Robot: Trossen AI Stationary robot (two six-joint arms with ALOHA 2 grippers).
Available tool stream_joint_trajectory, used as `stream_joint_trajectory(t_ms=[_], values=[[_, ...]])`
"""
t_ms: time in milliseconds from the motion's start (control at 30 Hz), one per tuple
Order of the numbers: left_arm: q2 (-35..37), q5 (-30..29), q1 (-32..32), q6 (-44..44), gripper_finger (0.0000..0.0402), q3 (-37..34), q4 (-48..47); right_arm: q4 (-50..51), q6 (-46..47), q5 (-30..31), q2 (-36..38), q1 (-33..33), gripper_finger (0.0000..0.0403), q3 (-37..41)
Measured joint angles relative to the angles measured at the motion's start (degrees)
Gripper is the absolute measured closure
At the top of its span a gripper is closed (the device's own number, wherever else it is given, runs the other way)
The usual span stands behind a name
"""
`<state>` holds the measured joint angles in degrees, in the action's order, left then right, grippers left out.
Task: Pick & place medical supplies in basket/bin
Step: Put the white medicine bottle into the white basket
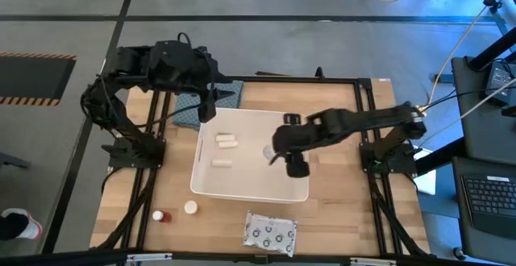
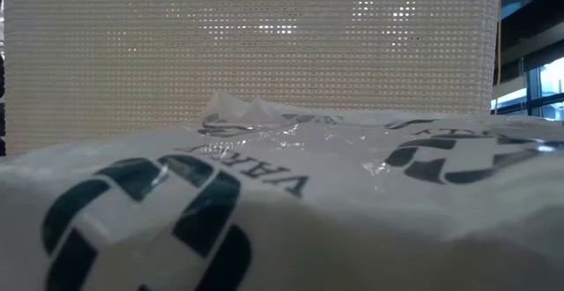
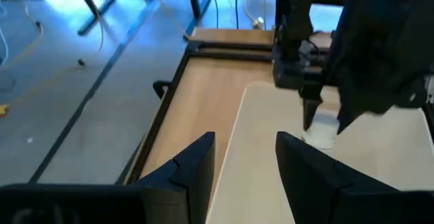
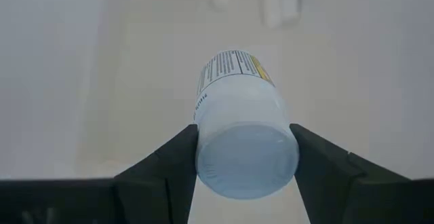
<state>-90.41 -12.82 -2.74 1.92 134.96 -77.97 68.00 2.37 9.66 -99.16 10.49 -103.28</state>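
The white tub (image 1: 211, 187) stands mid-table with three short white tubes (image 1: 226, 141) (image 1: 222, 163) lying on its floor. My right gripper (image 1: 278, 155) hangs over the tub's right half, shut on a small white bottle (image 4: 244, 142). My left gripper (image 3: 244, 163) is open with nothing between its fingers, high over the tub's far left corner (image 1: 208, 109). On the bare table near the front lie a tiny red-brown bottle (image 1: 159, 216), a white round-capped bottle (image 1: 190, 208) and a silvery dotted packet (image 1: 270, 232). My right gripper pinches the white bottle between its two fingers, one on each side of the round end (image 4: 203, 157) nearest the wrist. The fingers slant down from the table's right. The bottle lies along them, its labelled end (image 4: 234, 64) pointing down at the tub's floor.
A blue-grey folded cloth (image 1: 189, 109) lies beyond the tub's far left corner, under my left arm. Black frame rails (image 1: 145, 201) run along the table's left and right sides. In the low view the packet (image 2: 264, 203) fills the foreground, with a white mesh wall (image 2: 264, 53) behind it.
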Motion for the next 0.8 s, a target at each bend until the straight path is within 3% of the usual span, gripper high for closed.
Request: stream_joint_trajectory(t_ms=[400, 800], values=[[-0.1, 0.0, 0.0, 2.0, 0.0252, -2.4, -1.9, -0.1, -2.7, -6.7, -13.7, -2.9, 0.0205, 0.0], [-0.1, 0.0, 0.0, 2.3, 0.0252, -2.4, -2.0, 2.9, -4.1, -7.0, -22.4, -5.6, 0.0204, -0.3]])
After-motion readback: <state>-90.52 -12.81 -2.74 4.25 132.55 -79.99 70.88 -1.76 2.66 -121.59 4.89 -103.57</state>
